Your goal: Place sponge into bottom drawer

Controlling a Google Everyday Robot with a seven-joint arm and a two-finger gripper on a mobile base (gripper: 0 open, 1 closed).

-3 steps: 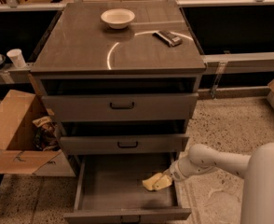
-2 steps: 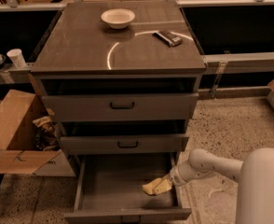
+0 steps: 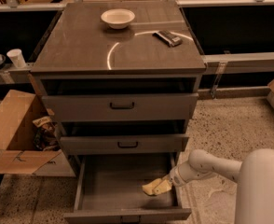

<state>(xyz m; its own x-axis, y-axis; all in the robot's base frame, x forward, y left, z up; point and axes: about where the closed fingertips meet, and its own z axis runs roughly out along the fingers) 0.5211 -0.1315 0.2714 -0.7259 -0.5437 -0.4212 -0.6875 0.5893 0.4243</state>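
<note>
The bottom drawer (image 3: 111,185) is pulled open, a wide shallow grey tray below two other drawers. The pale yellow sponge (image 3: 149,188) is inside it at the right front, low over or on the drawer floor. My gripper (image 3: 163,185) reaches in from the right over the drawer's right side and is opening at the sponge's right end. The white arm (image 3: 207,164) runs back to the robot body at the lower right.
The top drawer (image 3: 122,106) and middle drawer (image 3: 127,144) sit slightly open above. A white bowl (image 3: 118,17) and a small dark flat object (image 3: 167,38) lie on the cabinet top. An open cardboard box (image 3: 11,129) stands at the left, with a paper cup (image 3: 17,58) behind it.
My gripper has moved down and a little left with the sponge, lowering it deeper into the bottom drawer.
</note>
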